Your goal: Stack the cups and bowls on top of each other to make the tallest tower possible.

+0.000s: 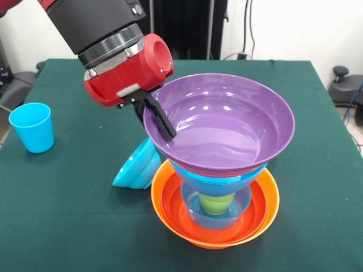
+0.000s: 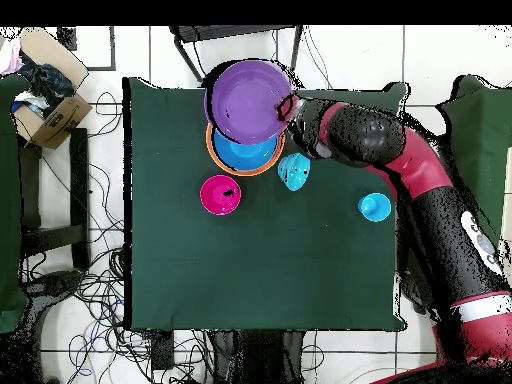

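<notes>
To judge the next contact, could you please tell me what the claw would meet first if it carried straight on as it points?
The claw already grips the glossy purple plastic bowl by its rim, so probably that bowl's inner wall.

Glossy plastic purple bowl (image 1: 227,122), matt cloth table (image 1: 68,192)

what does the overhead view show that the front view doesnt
Only the overhead view shows the small pink-red bowl standing apart on the table, and a cardboard box beside the table.

Only the front view shows the lime green cup low inside the tower.

Both show the purple bowl topping the tower over the orange bowls, the blue bowls tipped on their side next to it, and the light blue cup standing alone.
</notes>
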